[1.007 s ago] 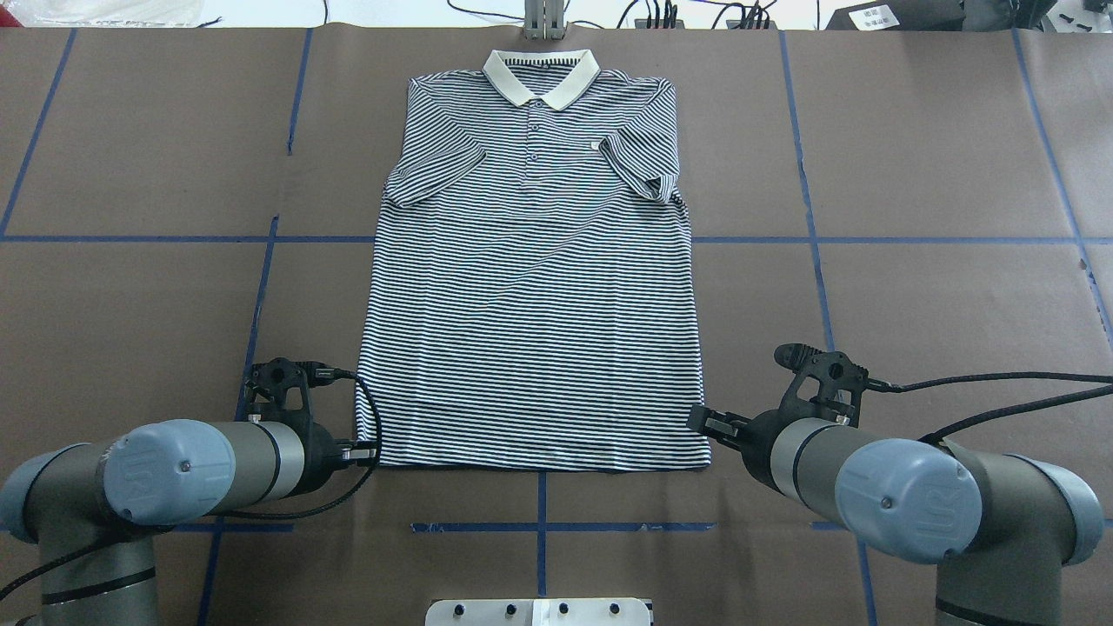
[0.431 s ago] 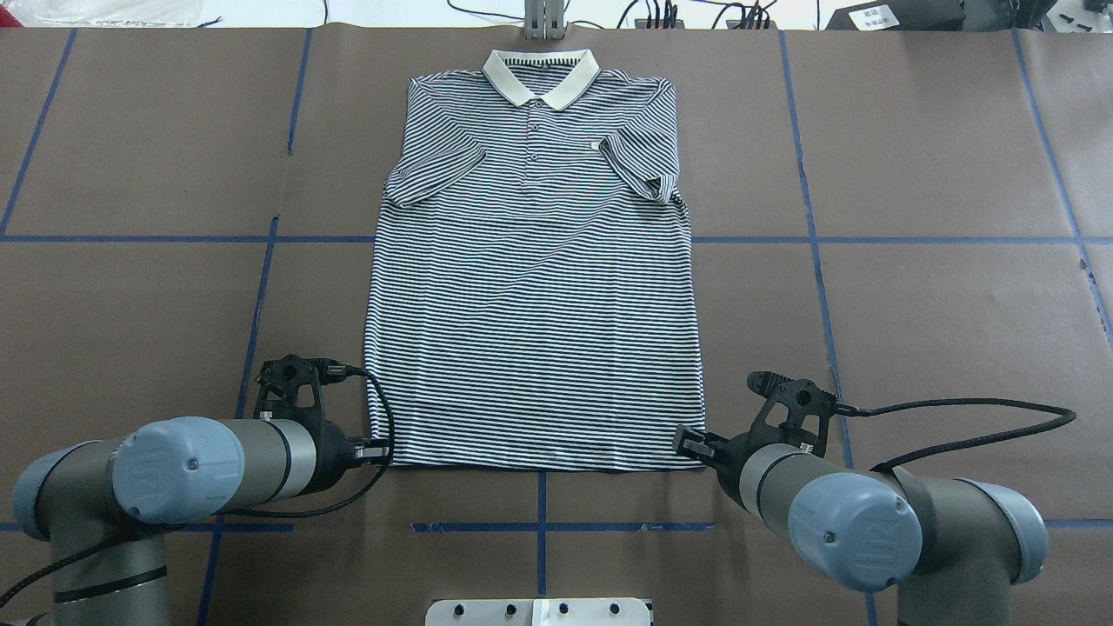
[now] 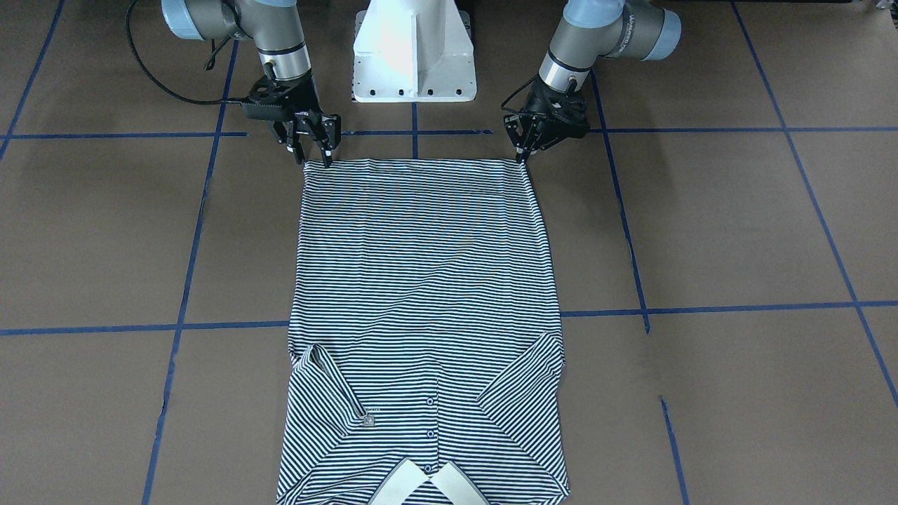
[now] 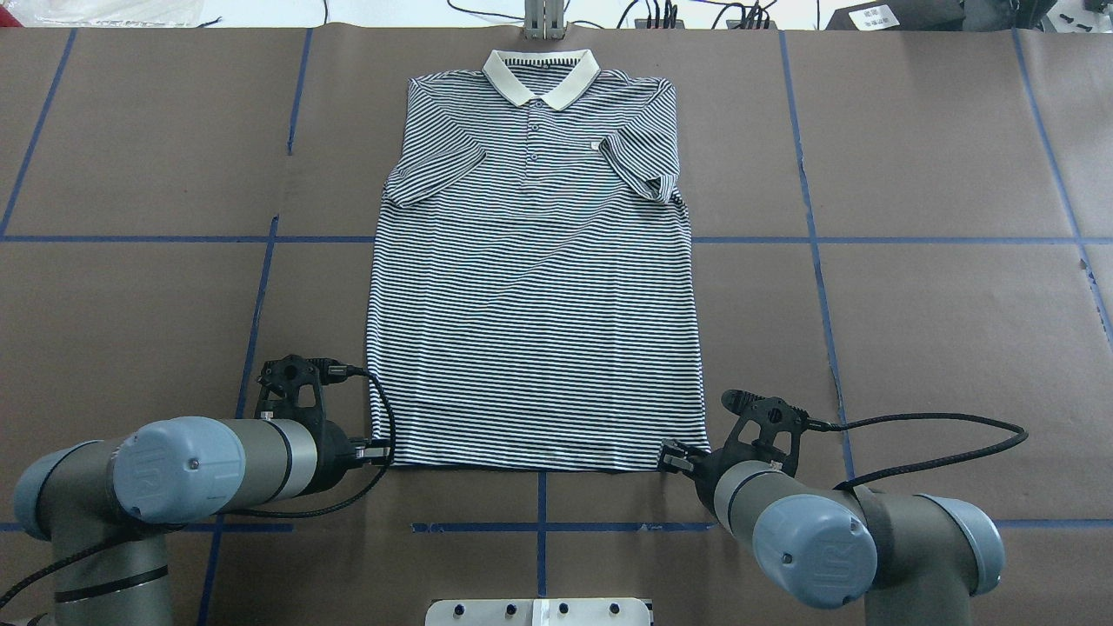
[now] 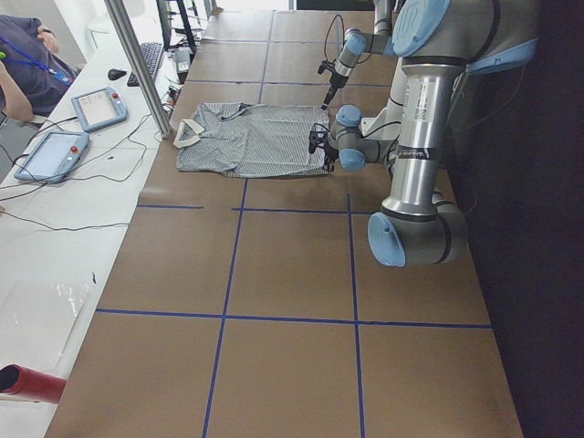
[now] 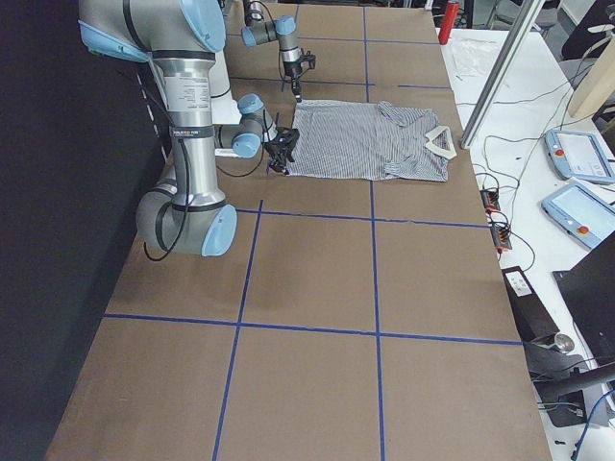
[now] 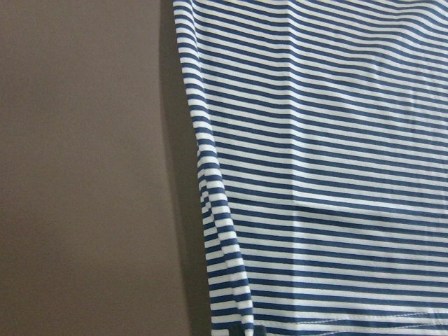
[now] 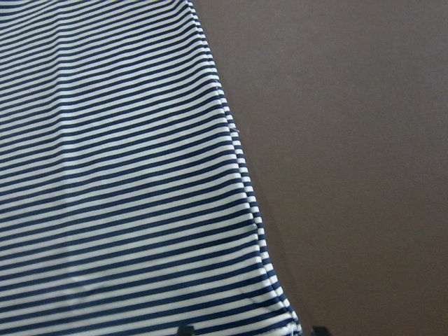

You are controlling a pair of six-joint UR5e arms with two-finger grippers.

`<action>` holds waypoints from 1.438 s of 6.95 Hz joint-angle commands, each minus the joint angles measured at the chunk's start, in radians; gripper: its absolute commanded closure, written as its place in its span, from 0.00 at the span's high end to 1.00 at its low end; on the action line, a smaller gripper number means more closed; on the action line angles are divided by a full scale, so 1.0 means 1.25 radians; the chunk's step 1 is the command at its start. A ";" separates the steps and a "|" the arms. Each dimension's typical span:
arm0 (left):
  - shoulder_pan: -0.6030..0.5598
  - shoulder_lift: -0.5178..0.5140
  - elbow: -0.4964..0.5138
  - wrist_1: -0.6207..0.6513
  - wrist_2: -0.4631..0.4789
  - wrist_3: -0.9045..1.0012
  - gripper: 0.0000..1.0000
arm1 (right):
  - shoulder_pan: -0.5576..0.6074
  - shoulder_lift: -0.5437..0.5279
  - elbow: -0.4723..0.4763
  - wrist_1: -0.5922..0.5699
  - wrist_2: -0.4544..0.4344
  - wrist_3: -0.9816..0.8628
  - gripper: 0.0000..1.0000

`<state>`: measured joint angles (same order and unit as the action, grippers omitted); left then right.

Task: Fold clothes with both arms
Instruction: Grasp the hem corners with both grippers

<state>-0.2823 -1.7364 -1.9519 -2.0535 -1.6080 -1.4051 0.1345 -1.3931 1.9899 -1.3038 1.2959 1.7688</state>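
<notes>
The striped polo shirt point(image 4: 535, 304) lies flat and face up on the brown table, cream collar point(image 4: 541, 76) at the far side and hem toward me. Both sleeves are folded in over the chest. My left gripper point(image 4: 383, 452) point(image 3: 523, 156) sits at the hem's left corner with its fingers together, shut on the shirt's edge. In the left wrist view only a dark tip shows at the bottom, on the stripes point(image 7: 315, 175). My right gripper point(image 4: 671, 456) point(image 3: 312, 156) is open, its fingers straddling the hem's right corner. Both its fingertips show at the bottom of the right wrist view, one over the shirt point(image 8: 126, 175), the other just past its edge.
The white pedestal base point(image 3: 414, 49) stands behind the hem, between the arms. Blue tape lines point(image 4: 539, 527) grid the brown table. A metal post point(image 4: 543, 22) rises just beyond the collar. Tablets point(image 5: 55, 151) and a seated person point(image 5: 23, 64) are at the side bench.
My right arm has swung left and down to the hem's right corner. My left gripper has moved slightly right, and the hem's left corner has shifted inward with it.
</notes>
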 commanded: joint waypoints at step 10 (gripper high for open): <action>0.000 0.000 0.001 -0.003 -0.001 0.001 0.00 | 0.000 0.001 0.000 -0.036 -0.010 -0.011 0.49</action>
<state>-0.2823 -1.7365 -1.9513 -2.0559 -1.6091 -1.4041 0.1350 -1.3913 1.9901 -1.3484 1.2841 1.7549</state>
